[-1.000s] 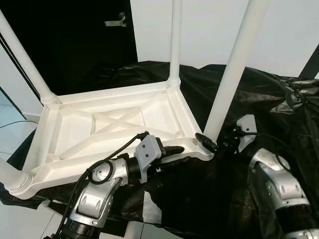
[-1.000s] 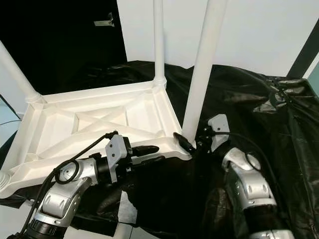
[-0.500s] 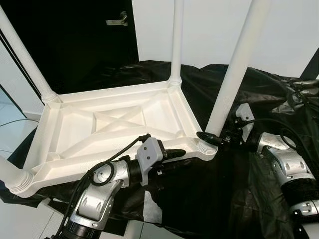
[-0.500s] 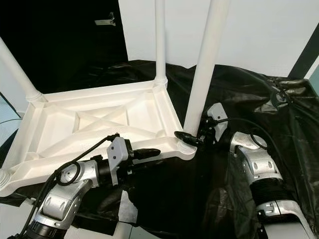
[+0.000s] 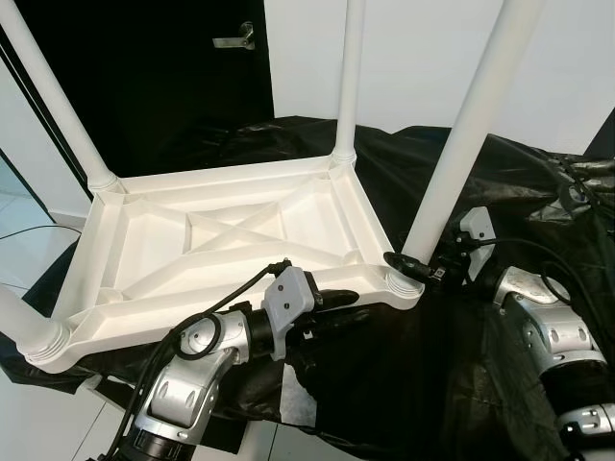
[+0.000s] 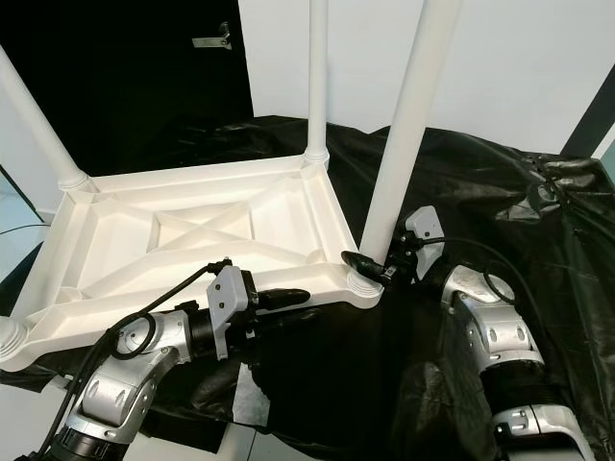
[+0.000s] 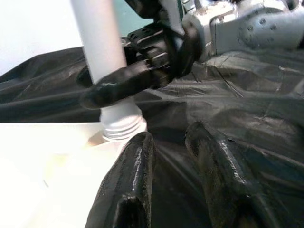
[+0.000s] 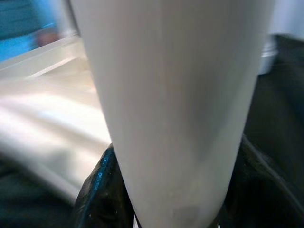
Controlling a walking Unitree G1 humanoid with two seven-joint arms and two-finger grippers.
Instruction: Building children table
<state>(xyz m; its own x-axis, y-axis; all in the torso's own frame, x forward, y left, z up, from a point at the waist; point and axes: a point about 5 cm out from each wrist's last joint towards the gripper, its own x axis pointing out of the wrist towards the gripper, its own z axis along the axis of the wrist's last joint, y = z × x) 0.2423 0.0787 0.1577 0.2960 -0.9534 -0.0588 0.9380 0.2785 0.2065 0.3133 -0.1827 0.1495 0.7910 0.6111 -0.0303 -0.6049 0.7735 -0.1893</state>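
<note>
Black plastic sheeting [image 5: 500, 182] underlies the upturned white plastic tabletop [image 5: 221, 240]; right gripper [image 5: 411, 266] clasps the near white tubular leg [image 5: 461, 144], which wants straight, steady twisting; left gripper [image 7: 166, 156] hovers, narrowly parted.

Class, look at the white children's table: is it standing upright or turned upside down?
Upside down. The tabletop lies on the black sheet with its ribbed underside facing up, and its legs point upward.

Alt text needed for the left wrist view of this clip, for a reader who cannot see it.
The right gripper clamps the base of a white table leg just above its threaded socket in the white tabletop. The left gripper's two black fingers lie in the foreground over black plastic sheeting.
</note>
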